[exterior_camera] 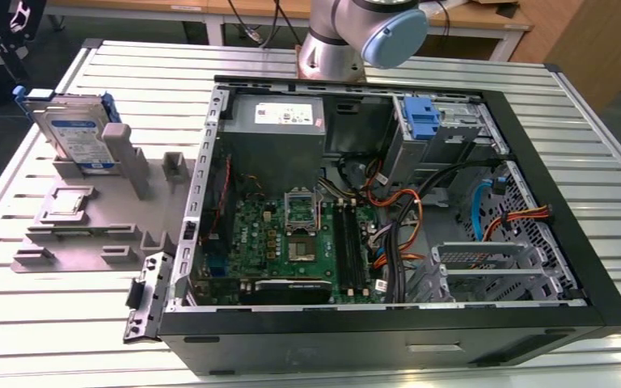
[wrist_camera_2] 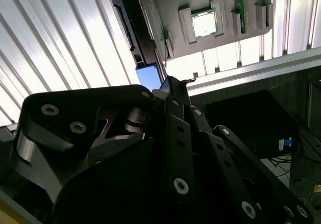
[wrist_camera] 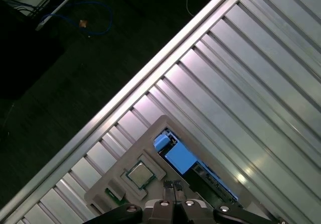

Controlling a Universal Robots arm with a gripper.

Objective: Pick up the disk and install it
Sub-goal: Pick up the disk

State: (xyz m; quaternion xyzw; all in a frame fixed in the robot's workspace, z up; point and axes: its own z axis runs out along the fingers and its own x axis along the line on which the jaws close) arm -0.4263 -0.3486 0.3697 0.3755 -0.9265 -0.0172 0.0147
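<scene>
disk point(exterior_camera: 73, 133) stands on edge in its grey holder point(exterior_camera: 106, 234), rails exposed for grabbing, just ahead of the gripper point(wrist_camera: 172, 186), pinched narrow and holding nothing.

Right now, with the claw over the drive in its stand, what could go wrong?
1. The claw looks shut above the disk; lowering like that would likely hit its top edge instead of straddling it.
2. The disk stands upright in the grey holder; an off-centre pull might jam or tip it.
3. Loose cables cross the open case and could snag the disk.
</scene>
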